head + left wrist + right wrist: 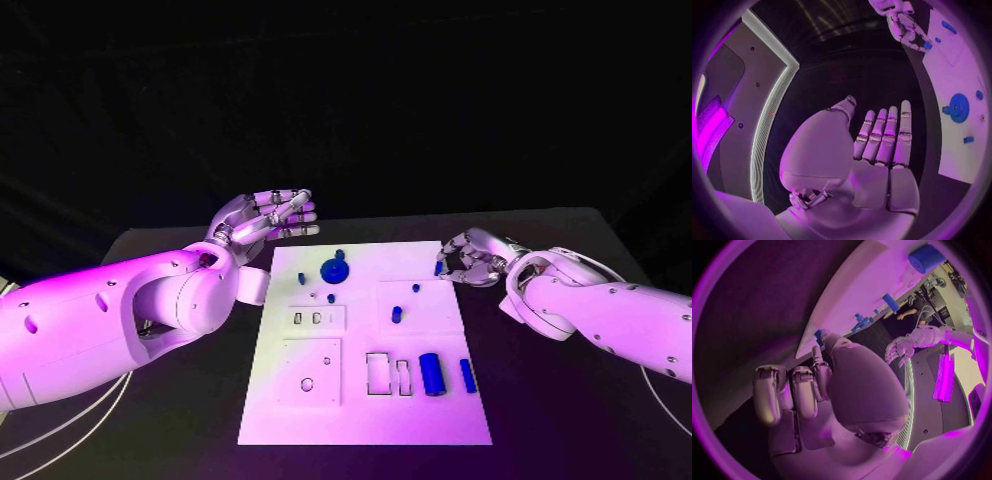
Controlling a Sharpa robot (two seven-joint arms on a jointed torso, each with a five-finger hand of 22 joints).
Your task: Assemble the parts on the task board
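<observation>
Left hand (267,218), on the arm closest to the camera, hovers off the task board (364,400)'s far-left corner, palm open, fingers straight and side by side, holding nothing. On the board, left to right: blue gear (335,269) at the far end, then two blue cylinders (431,374) at the near end, long axes running near-to-far. Right hand (470,258) sits at the far-right edge, fingers curled, apparently pinching a small blue part (819,336), so it's nearer the work.
</observation>
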